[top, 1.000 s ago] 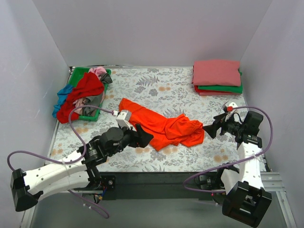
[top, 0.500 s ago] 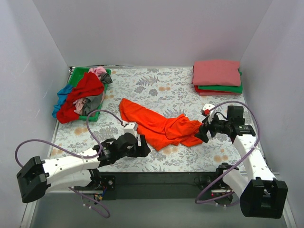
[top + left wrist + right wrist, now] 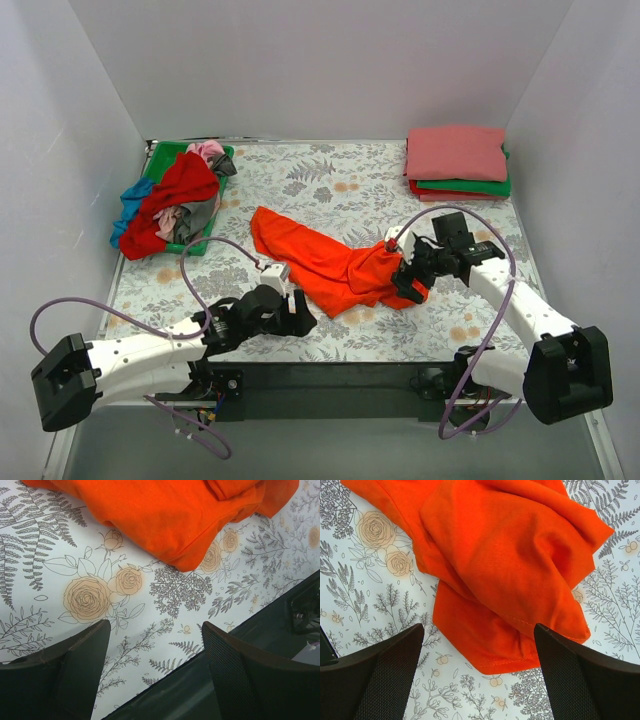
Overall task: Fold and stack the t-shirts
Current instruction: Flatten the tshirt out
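Wrist views only: right pincer [image 3: 477, 630] wide over orange-red t-shirt [image 3: 510, 555], left pincer [image 3: 156, 626] wide beside it.

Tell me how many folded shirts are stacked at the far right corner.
4 show: a coral pink shirt on top, a green shirt beneath it, a deep red shirt peeking at the left edge, a light pink shirt at the bottom. Others may be hidden.
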`<state>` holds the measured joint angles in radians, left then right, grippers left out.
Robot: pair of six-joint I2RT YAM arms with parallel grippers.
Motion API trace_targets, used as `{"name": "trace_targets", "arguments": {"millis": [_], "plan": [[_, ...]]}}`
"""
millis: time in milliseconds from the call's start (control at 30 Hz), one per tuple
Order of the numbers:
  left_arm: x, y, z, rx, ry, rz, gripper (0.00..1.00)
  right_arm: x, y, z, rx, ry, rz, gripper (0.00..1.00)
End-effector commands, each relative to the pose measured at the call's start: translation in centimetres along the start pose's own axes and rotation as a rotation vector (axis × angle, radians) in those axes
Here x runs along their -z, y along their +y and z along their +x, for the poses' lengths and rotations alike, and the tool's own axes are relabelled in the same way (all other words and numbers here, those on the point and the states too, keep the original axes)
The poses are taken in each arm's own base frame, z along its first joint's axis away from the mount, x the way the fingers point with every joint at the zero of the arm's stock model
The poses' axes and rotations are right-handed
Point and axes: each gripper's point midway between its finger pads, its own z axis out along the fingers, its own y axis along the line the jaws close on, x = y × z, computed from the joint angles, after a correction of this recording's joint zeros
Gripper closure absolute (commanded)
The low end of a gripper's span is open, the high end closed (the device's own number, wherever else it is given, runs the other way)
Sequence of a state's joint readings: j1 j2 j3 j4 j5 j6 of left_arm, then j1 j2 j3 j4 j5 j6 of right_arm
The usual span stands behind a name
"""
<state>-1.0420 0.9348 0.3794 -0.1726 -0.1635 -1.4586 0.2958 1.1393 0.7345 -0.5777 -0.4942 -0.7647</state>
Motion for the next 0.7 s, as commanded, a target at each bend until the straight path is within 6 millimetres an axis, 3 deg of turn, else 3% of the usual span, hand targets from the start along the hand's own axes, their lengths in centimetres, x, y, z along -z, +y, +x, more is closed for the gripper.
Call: {"name": "trace_targets", "arguments": {"millis": [0,200,667], "plan": [[0.3,-0.8,-0.5,0.009,-0.037,0.061,0.28,0.2,-0.9,-1.7,0.055,0.009,0.021,0.04],[0.1,-0.2,-0.2,0.028,-0.048,0.054,0.27,-1.1,0.0,-2.7,0.099,0.046,-0.023,0.04],[0.1,0.7,-0.3,0.055,-0.059,0.001,0.28,-3.7,-0.9,-5.3,0.128,0.13,-0.02,0.06]]}}
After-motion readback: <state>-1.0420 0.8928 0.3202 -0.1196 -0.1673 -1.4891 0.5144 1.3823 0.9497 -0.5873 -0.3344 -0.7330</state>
